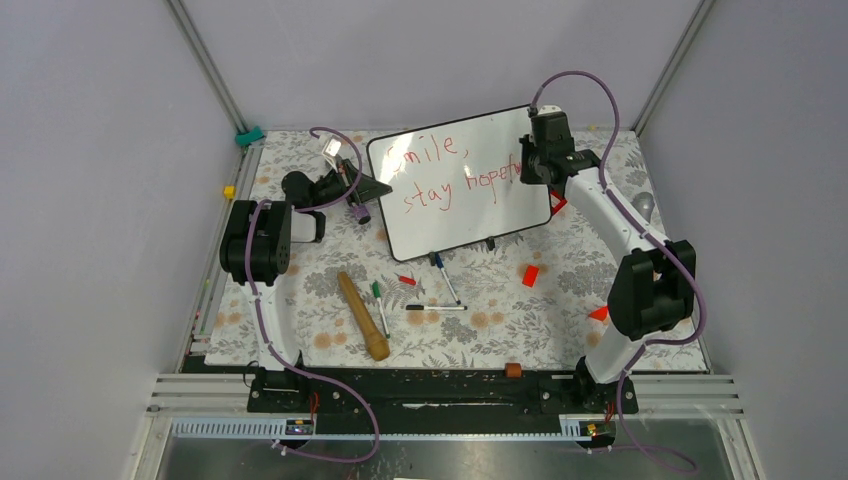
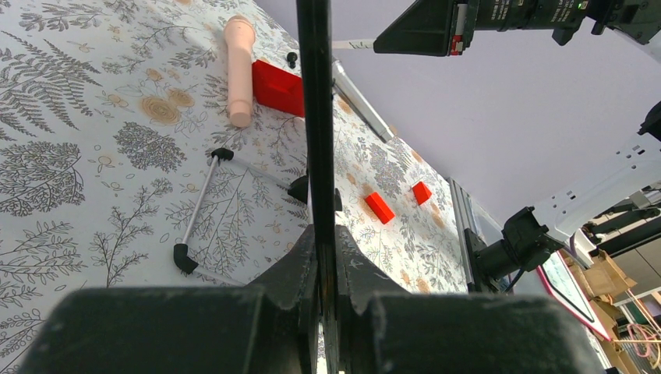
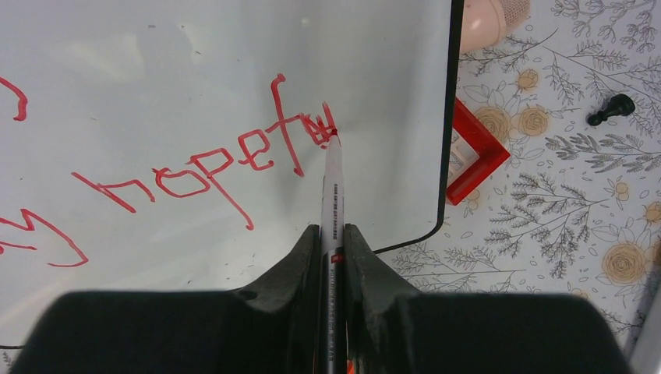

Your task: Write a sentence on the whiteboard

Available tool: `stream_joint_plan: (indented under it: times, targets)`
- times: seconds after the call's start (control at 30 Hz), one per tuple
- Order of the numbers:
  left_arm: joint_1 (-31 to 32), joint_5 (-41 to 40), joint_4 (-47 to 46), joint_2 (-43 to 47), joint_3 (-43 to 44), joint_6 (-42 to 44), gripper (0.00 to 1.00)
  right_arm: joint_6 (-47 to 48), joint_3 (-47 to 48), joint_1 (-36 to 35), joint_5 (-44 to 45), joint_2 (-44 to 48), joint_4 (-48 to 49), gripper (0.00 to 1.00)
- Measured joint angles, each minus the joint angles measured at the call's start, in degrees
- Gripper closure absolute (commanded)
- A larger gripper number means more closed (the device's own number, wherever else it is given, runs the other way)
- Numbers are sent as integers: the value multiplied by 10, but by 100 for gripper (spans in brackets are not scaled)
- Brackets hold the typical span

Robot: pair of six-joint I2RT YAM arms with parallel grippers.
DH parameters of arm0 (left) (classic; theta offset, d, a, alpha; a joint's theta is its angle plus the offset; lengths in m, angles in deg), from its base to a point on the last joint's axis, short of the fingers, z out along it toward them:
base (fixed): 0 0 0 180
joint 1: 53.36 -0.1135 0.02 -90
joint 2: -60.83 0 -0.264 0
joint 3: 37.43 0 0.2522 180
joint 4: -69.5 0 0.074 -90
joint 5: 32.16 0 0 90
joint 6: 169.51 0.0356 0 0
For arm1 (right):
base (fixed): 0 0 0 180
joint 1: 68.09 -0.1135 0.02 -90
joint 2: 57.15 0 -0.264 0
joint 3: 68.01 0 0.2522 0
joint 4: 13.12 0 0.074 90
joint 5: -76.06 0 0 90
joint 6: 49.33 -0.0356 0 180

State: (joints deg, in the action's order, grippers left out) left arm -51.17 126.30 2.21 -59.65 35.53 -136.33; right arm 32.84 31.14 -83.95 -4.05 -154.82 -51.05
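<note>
The whiteboard (image 1: 455, 205) stands tilted at the back middle of the table. The sentence (image 1: 455, 175) is in red and reads "Smile," above "stay hopefu", with the last letter unclear. My left gripper (image 1: 378, 186) is shut on the board's left edge, which shows edge-on as a black bar (image 2: 314, 117) between my jaws (image 2: 326, 249). My right gripper (image 3: 333, 234) is shut on a red marker (image 3: 332, 187). Its tip touches the whiteboard (image 3: 234, 47) at the end of "hopefu" (image 3: 234, 160). In the top view the right gripper (image 1: 523, 168) is at the board's right part.
A wooden pestle (image 1: 362, 315), a green marker (image 1: 380, 302), a blue marker (image 1: 446, 277), a black marker (image 1: 436, 307) and red blocks (image 1: 530, 275) lie in front of the board. A red frame (image 3: 479, 152) and a black chess piece (image 3: 612, 109) sit right of it.
</note>
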Motion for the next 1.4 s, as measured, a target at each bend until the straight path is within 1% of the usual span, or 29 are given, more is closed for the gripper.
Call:
stream_joint_plan:
  times: [0.23,0.4,0.5,0.6,0.7,0.77,0.87,1.07,1.4]
  targets:
    - [-3,6,0,-13,15,-17,100,-1,-19,2,-8,5,4,100]
    - [-9,28,-2,-35,47,-46,100,-2,-30,2,-9,19,8,100]
    - [-12,42,-3,-49,66,-72,100,-8,-75,2,-10,68,28,100]
    - [-14,52,-6,-55,77,-91,100,-20,-126,2,-11,143,48,100]
    - [-16,63,-11,-56,80,-99,100,-35,-150,2,-9,201,74,100]
    - [-16,66,-13,-56,80,-99,100,-40,-154,2,-8,214,87,100]
    - [-16,66,-14,-55,76,-96,100,-42,-152,2,-10,202,95,100]
    - [-15,64,-14,-31,45,-74,100,-42,-151,2,-24,144,88,100]
    - [-13,71,-13,-19,31,-66,100,-41,-143,2,-19,126,84,100]
